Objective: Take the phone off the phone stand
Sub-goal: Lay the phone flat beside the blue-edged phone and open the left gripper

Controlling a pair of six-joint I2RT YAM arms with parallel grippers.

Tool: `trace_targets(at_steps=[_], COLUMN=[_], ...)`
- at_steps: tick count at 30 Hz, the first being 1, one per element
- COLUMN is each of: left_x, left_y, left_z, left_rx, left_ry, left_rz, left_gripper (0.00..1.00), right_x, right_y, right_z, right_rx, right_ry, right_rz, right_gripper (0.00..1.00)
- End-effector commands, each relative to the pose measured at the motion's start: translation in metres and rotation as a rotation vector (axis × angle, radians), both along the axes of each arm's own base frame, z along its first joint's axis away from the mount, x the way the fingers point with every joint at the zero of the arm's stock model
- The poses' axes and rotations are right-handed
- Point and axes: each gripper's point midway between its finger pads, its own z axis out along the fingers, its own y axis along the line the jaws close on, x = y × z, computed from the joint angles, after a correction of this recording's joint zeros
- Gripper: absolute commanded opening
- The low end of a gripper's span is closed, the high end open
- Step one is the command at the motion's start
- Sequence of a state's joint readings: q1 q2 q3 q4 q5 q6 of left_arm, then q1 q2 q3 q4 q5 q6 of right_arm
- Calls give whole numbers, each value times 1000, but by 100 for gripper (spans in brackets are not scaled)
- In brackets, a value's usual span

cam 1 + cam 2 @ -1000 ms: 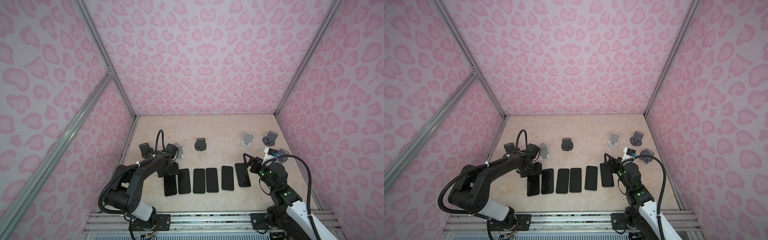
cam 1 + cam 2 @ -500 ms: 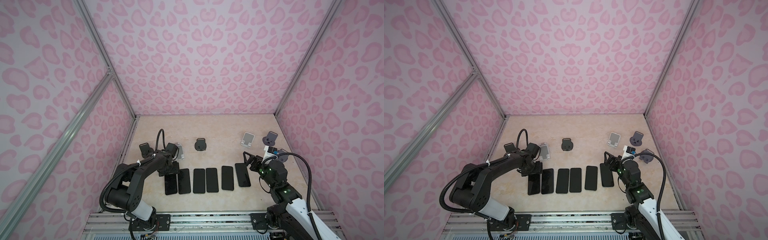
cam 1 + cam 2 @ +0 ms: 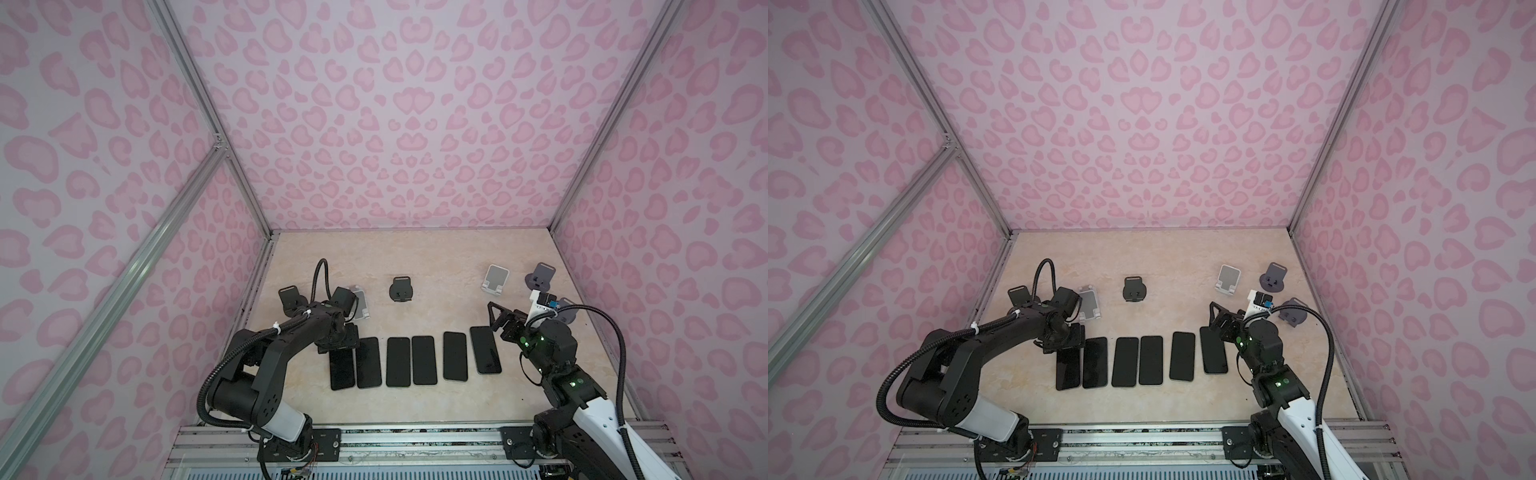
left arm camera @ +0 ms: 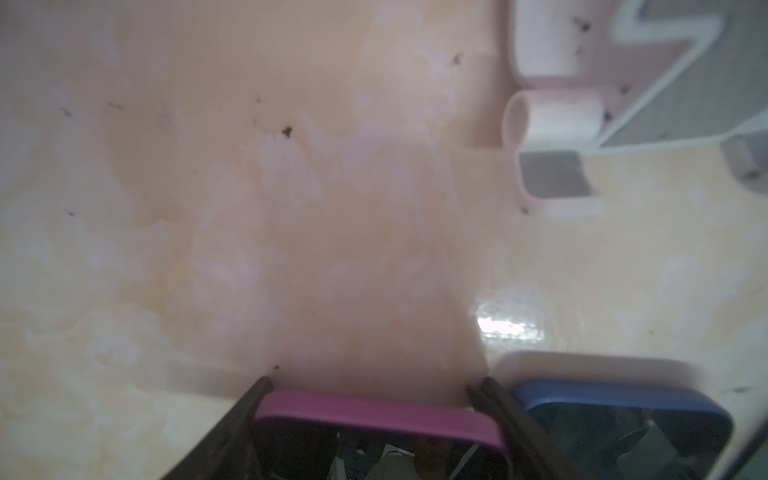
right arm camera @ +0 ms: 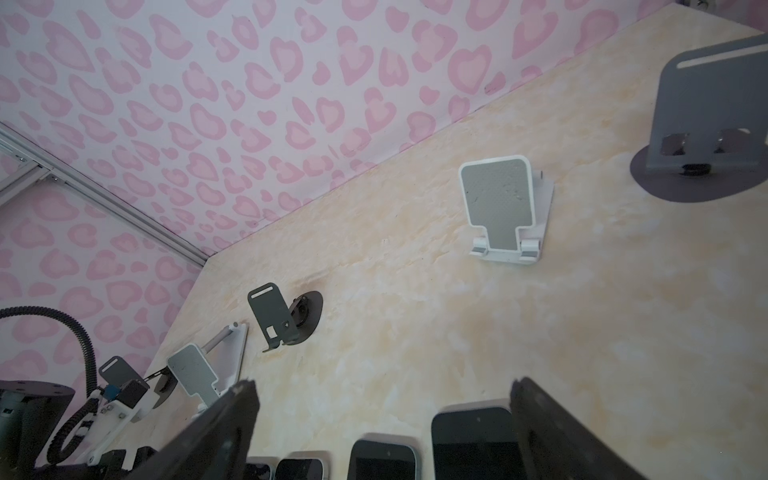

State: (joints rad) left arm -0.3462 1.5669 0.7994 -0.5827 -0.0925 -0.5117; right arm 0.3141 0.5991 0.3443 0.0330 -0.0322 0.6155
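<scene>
Pink phone [image 4: 374, 415]: screen up and dark, at the left end of a row of six phones laid side by side toward the front of the desk [image 3: 415, 257]. In both top views it sits level with its neighbours. Whether it rests on the desk or hangs just off it, cannot tell.

Left pincer [image 4: 374, 386]: clamped on the pink phone, one finger against each long side near its far end. In both top views the wrist covers that end of the phone.

Blue phone [image 4: 623, 419]: just beside the pink phone, with only a finger between them.

White stand [image 4: 557, 183]: beyond the two phones, apart from both, lip turned toward them. In both top views it is half hidden behind the left wrist.

Along the back of the desk, well apart from one another: black stand [image 3: 401, 289], second white stand [image 3: 496, 280], grey stand [image 3: 540, 276].

Right pincer [image 5: 384, 384]: jaws wide apart, nothing between them. It hangs above the far end of the rightmost phone [image 3: 485, 351].
</scene>
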Motion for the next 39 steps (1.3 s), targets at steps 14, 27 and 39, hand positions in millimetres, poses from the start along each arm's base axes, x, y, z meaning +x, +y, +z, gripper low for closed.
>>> trace_targets(at_steps=[14, 27, 39], left_x=[-12, -21, -23], left_y=[25, 28, 29], left_z=[-9, -6, -8], left_rx=[146, 184, 228], left_ry=[49, 54, 84], left_rz=[34, -3, -21], left_gripper=[74, 77, 78], right_x=[-1, 4, 4], right_y=[-6, -5, -4], right_z=[4, 4, 4], right_rx=[-29, -32, -32], right_ry=[-11, -7, 0], right_rz=[-22, -15, -9], right_gripper=[97, 97, 97])
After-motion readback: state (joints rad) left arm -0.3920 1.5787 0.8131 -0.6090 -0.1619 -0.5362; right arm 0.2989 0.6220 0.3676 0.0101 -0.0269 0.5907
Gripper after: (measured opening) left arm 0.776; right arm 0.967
